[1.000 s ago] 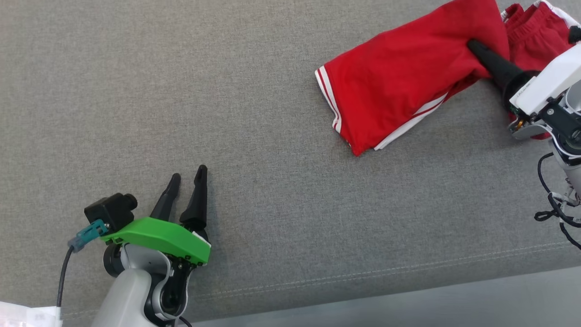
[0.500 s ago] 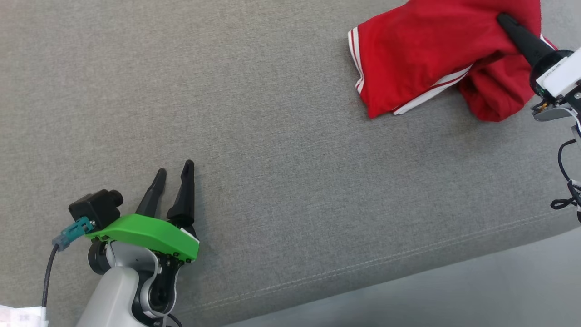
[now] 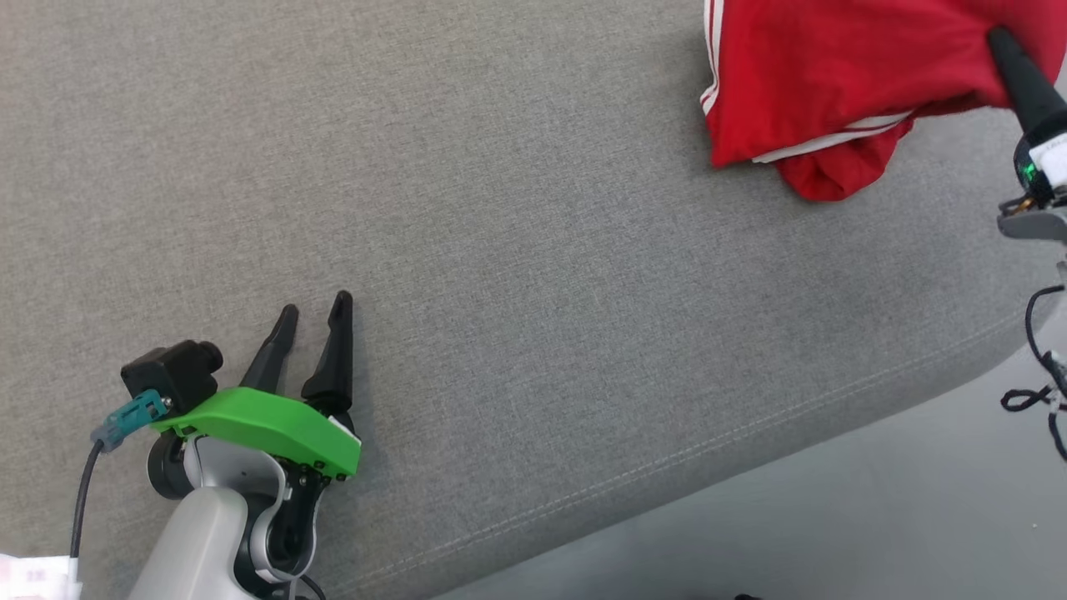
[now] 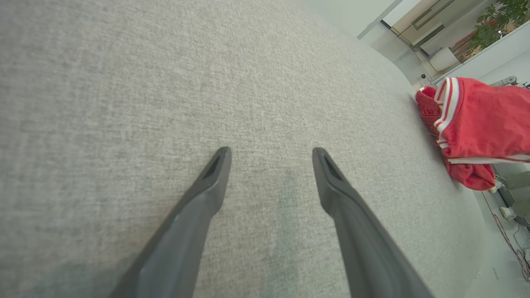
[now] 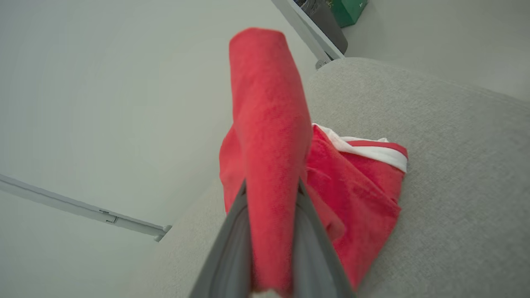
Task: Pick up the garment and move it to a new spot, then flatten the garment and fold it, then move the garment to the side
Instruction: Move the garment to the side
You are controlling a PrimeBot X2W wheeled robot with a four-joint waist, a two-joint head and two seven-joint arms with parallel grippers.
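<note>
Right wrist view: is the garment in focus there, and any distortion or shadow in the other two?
Right wrist view: the garment clamped in the right gripper is soft, too near the lens. Left wrist view: the wide angle curves the cushion edge; faint shadow under the open left gripper. Head view: even light, sharp weave, no glare.

Left claw had two long black tapered fingers under a bright green cover plate, small dark screws along its edge. Black boxy camera module sat beside it, with a teal connector on a dark cable. Forearm was pale grey and rounded. Right claw had the same black finger, a white housing, a green light and loose black cables.
</note>
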